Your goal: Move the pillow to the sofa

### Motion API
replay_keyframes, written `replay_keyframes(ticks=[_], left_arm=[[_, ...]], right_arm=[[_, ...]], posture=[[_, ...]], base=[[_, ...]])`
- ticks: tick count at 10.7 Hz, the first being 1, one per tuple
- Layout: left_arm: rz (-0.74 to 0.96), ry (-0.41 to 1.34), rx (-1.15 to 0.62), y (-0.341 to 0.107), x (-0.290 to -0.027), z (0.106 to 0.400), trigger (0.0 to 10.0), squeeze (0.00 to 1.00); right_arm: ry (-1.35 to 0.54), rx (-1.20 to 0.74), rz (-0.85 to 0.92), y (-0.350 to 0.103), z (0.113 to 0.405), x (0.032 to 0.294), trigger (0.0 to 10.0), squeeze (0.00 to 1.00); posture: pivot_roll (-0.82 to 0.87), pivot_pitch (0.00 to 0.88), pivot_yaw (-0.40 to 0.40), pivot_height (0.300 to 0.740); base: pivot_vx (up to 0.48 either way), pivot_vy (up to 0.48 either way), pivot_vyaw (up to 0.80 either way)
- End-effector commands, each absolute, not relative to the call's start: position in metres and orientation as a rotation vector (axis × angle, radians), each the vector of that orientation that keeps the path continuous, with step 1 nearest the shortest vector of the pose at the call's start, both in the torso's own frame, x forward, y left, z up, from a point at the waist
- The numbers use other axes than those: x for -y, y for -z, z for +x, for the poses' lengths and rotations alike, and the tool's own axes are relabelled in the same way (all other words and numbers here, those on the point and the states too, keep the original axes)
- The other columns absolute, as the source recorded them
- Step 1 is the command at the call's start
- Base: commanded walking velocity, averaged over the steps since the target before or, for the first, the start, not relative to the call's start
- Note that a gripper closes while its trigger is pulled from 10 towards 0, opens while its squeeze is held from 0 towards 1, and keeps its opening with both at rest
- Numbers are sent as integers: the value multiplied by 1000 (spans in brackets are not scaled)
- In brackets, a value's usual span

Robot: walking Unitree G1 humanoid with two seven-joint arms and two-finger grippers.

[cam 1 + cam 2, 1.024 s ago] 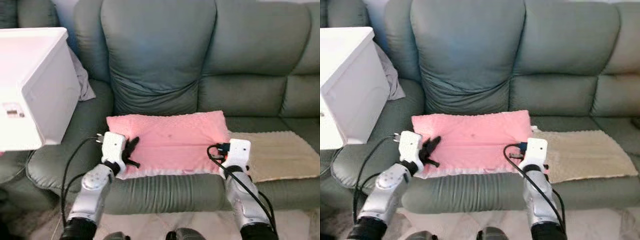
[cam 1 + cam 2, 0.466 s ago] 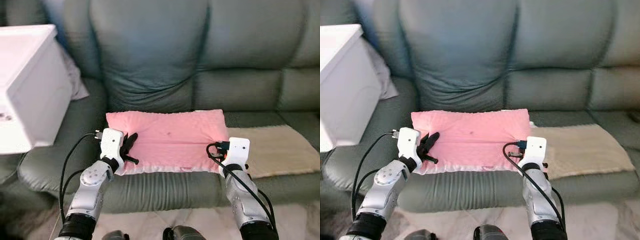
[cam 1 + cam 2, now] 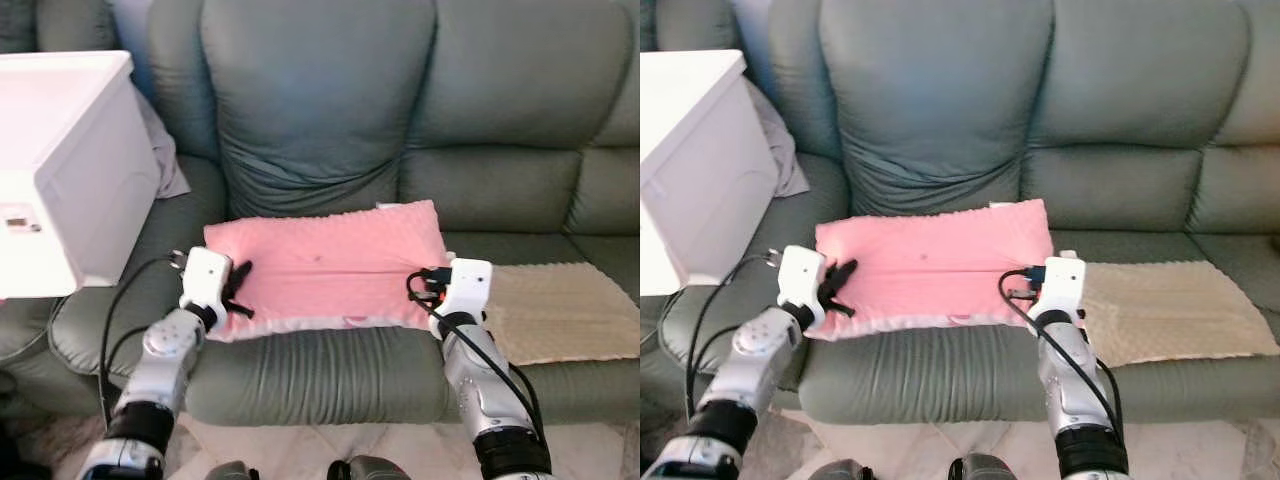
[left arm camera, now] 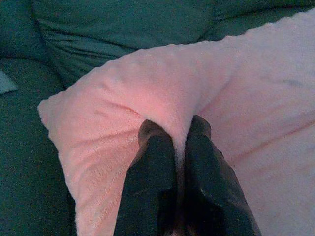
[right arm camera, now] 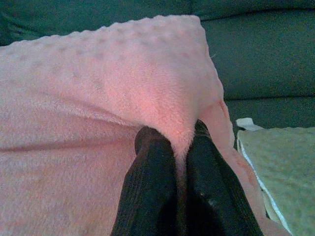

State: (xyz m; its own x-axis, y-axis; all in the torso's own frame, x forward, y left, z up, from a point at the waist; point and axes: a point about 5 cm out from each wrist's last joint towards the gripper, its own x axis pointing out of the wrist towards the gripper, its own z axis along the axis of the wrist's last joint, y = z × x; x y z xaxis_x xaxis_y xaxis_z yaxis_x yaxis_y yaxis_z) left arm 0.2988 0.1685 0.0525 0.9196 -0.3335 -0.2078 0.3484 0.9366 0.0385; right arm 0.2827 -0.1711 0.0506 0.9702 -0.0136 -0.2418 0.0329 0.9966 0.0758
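Pink pillow (image 3: 330, 265) at frame centre above sofa (image 3: 330, 130) seat, left hand (image 4: 174, 135) and right hand (image 5: 178, 135) clamped on its side edges, beige mat (image 3: 560, 310) lower right, white box (image 3: 65, 170) upper left

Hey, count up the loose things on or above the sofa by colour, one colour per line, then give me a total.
Pink: 1, the pillow, pinched by the left gripper and right gripper
Beige: 1, the mat on the sofa seat
White: 1, the box
Grey: 1, the cloth behind the box
Total: 4
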Motion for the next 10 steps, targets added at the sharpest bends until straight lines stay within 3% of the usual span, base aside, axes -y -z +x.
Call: replay_keyframes(ticks=[1,4,7,10], left_arm=[[71,294,-170,-63,-182,307,10000,0],[39,317,-140,-62,-163,303,10000,0],[48,320,-155,-56,-162,298,10000,0],[41,325,-150,-58,-163,299,10000,0]], right_arm=[[82,-228,75,-54,282,186,10000,0],[71,-229,82,-53,281,182,10000,0],[59,-226,84,-53,282,182,10000,0],[59,-220,90,-54,282,181,10000,0]], posture=[[-61,7,-49,730],[-66,15,-49,665],[-63,18,-50,605],[-63,23,-49,595]], base=[[0,0,0],[0,0,0],[0,0,0],[0,0,0]])
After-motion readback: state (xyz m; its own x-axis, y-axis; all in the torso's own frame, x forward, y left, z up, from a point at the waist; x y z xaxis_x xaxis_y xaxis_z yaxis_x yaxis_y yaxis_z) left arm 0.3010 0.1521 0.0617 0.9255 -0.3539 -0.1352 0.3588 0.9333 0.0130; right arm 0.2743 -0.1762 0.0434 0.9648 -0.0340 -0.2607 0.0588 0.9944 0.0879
